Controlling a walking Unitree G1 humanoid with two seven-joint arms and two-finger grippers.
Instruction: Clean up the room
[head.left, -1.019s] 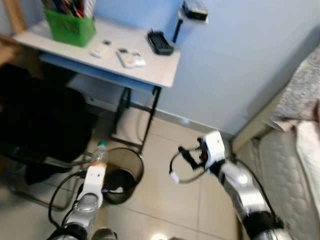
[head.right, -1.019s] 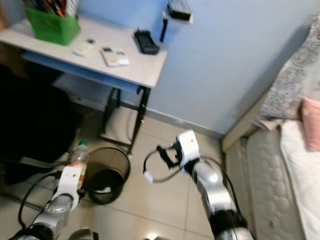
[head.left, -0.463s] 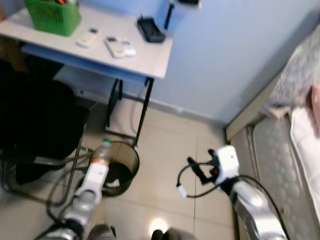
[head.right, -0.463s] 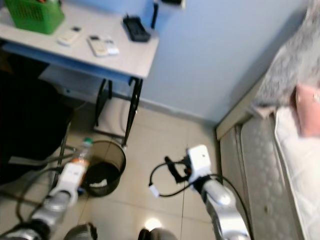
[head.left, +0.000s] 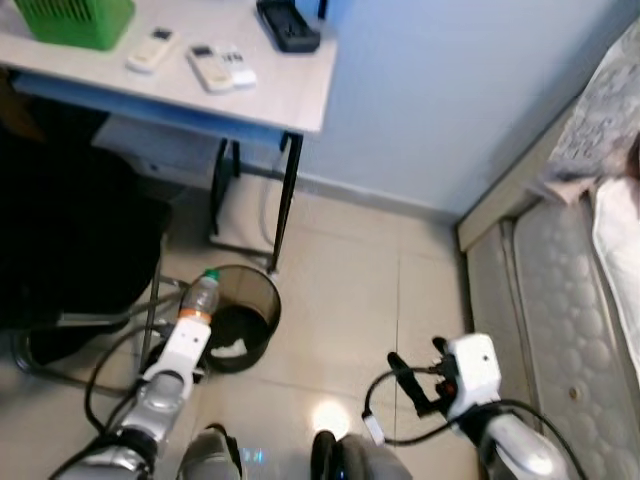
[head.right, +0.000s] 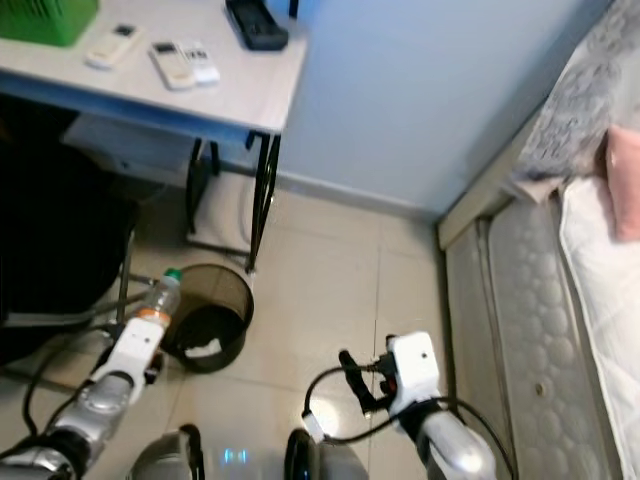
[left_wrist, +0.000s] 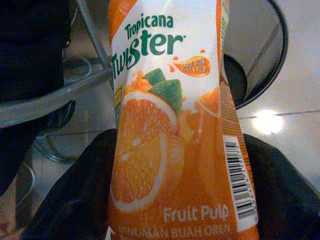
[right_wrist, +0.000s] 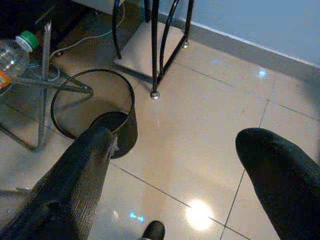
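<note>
Here the left gripper has its jaws clenched on a juice bottle beside the wastebasket, the right gripper's jaws released.

We see the right gripper dropped lower and nearer the body; left gripper kept the bottle beside the bin rim

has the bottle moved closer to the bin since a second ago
Cannot tell. The camera itself shifted, and the bottle in the left gripper sits beside the rim of the wastebasket in both moments.
</note>
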